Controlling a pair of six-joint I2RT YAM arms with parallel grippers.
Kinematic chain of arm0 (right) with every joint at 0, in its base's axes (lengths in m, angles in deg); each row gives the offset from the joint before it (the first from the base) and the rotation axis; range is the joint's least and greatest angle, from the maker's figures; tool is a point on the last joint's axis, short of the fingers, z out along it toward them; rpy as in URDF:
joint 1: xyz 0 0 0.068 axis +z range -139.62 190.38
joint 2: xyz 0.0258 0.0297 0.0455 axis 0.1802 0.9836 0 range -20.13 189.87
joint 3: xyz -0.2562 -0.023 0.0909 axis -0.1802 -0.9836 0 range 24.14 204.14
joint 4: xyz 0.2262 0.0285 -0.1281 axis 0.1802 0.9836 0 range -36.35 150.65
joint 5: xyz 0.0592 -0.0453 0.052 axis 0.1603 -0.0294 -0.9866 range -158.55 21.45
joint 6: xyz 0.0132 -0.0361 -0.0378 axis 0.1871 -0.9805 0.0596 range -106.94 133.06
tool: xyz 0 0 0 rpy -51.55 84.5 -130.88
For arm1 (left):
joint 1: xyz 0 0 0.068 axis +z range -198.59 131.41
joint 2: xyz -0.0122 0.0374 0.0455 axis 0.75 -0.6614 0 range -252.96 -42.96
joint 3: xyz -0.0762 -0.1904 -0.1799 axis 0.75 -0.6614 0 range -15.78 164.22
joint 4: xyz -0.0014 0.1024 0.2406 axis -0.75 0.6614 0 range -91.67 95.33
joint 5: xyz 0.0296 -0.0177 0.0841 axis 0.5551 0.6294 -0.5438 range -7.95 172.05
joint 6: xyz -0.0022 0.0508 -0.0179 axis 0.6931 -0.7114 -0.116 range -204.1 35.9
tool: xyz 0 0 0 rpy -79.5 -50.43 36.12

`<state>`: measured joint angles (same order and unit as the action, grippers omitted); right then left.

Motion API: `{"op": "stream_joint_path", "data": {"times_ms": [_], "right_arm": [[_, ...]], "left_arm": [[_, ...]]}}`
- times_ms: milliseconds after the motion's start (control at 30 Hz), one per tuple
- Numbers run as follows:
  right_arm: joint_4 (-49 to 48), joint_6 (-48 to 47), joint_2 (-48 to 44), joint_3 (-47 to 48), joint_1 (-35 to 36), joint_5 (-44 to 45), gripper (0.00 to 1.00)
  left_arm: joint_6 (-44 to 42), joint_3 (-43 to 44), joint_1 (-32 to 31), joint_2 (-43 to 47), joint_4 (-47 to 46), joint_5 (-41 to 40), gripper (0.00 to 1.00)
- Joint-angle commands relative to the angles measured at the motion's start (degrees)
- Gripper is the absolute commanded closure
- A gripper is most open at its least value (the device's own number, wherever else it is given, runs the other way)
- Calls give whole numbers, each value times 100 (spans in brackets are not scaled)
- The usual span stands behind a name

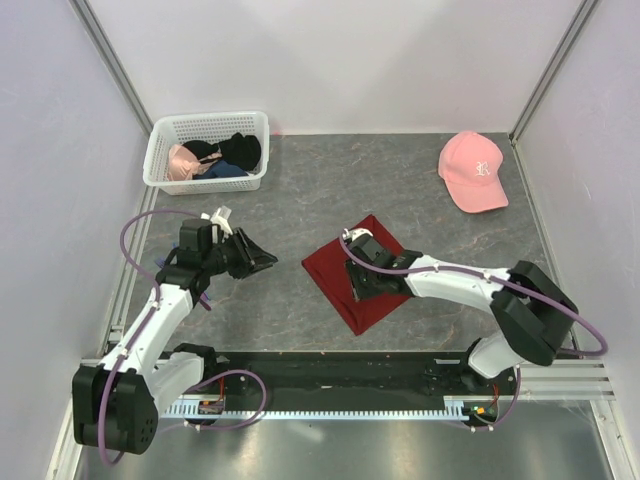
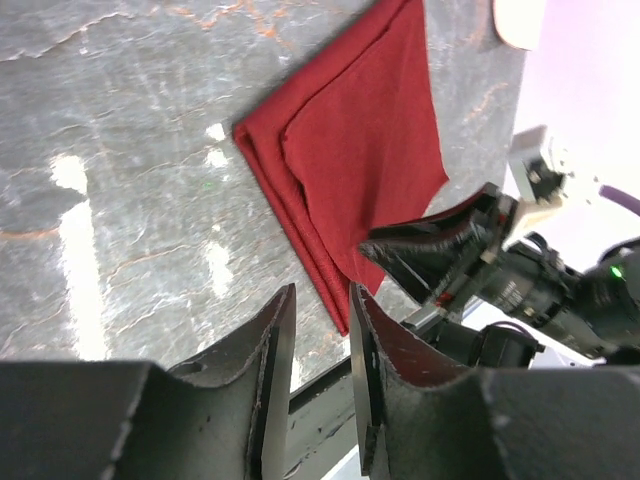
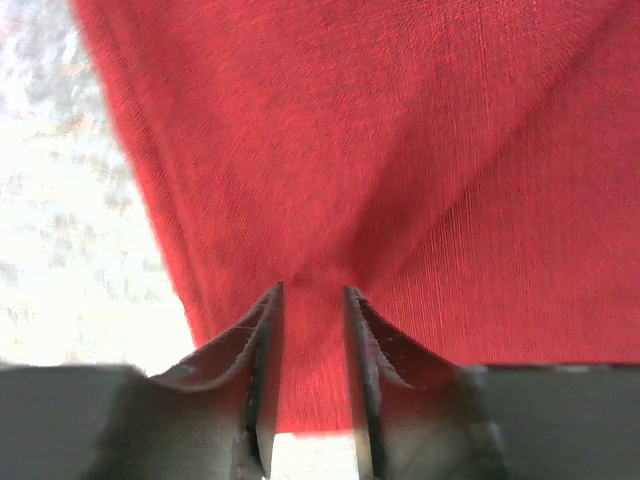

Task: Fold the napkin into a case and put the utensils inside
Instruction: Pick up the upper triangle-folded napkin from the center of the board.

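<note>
The dark red napkin (image 1: 335, 265) lies folded in layers on the grey table, near the middle. It also shows in the left wrist view (image 2: 360, 150) and fills the right wrist view (image 3: 400, 130). My right gripper (image 1: 360, 283) is down on the napkin's near part. Its jaws (image 3: 312, 290) are part open, with no cloth pinched between them, and creases run out from the fingertips. My left gripper (image 1: 272, 262) hovers left of the napkin, apart from it. Its jaws (image 2: 320, 292) stand a narrow gap apart with nothing between them. Blue and purple utensils lie on the table at the left, partly hidden by my left arm.
A white basket (image 1: 160, 165) with black and pink garments stands at the back left. A pink baseball cap (image 1: 473, 170) lies at the back right. White walls enclose the table on three sides. A black rail (image 1: 340, 370) runs along the near edge.
</note>
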<state>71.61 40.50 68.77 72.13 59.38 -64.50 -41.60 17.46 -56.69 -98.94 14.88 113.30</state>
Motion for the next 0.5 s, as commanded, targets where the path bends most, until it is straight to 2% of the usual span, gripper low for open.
{"op": "stream_joint_path", "data": {"times_ms": [0,200,467], "right_arm": [[762,-231,-497,404,451,386,59],[973,130,-312,475,1103,596,49],[1017,218,-49,413,1464,904,52]], "left_arm": [[-14,-185,19,-105,-530,321,64],[127,-352,19,-176,-698,514,64],[118,-414,19,-202,-741,558,64]]}}
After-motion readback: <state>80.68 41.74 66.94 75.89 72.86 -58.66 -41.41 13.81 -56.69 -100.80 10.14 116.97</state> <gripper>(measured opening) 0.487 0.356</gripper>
